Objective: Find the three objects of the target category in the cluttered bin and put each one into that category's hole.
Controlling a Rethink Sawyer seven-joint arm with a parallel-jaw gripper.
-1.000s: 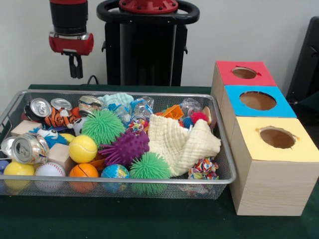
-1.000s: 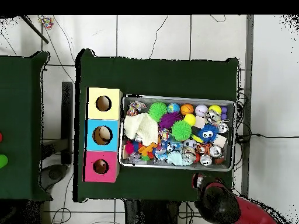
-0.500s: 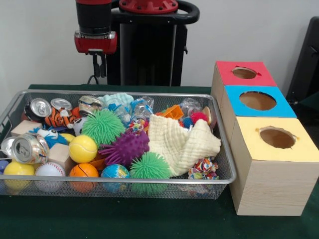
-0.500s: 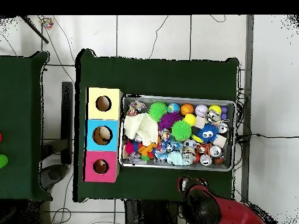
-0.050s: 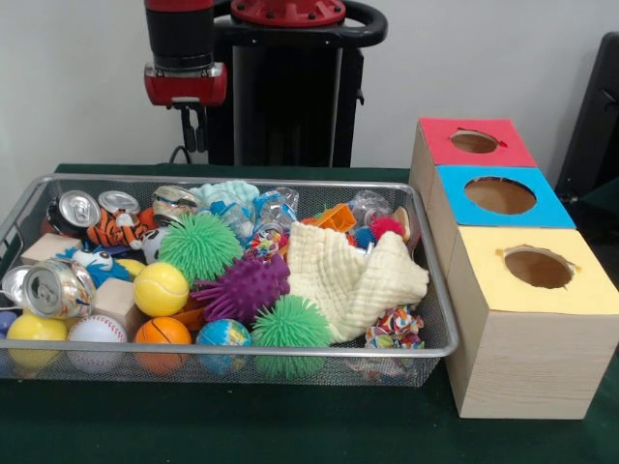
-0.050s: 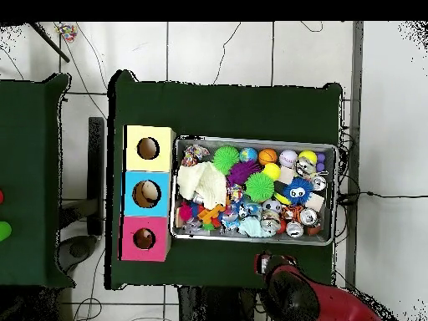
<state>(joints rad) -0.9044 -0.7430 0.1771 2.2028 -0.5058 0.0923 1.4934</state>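
Above the far rim of the bin: the gripper point(image 5: 194, 129) hangs clear of the clutter, touching nothing; whether its fingers are apart or together cannot be told.
Bin: a wire mesh bin point(image 5: 430, 290) on the green desk point(image 5: 290, 435), crammed with toys and cans.
Target category: not marked in either view, so the three wanted objects cannot be singled out.
Spiky balls: a green one point(image 5: 199, 246), a purple one point(image 5: 244, 287) and a second green one point(image 5: 291, 323) lie close together mid-bin.
Smooth balls: yellow tennis ball point(image 5: 161, 288), basketball point(image 5: 162, 333), globe ball point(image 5: 223, 335) and white baseball point(image 5: 95, 332) along the near side.
Cans: a crushed can point(image 5: 58, 288) at the left end, two more point(image 5: 79, 208) in the far left corner.
Cloth: a cream cloth point(image 5: 353, 275) is draped over the right part, hiding what lies below.
Boxes: red box point(image 5: 474, 143), blue box point(image 5: 501, 197) and yellow box point(image 5: 537, 271) stand in a row just beside the bin's right end, each with a round hole on top.
Front view only: the gripper's height above the rim, the boxes' wood-grain sides.
Overhead view only: the arm point(image 6: 292, 288) sits outside the bin's long edge, over the desk border; a second green desk point(image 6: 29, 180) stands apart beyond the boxes; cables cross the floor point(image 6: 251, 50).
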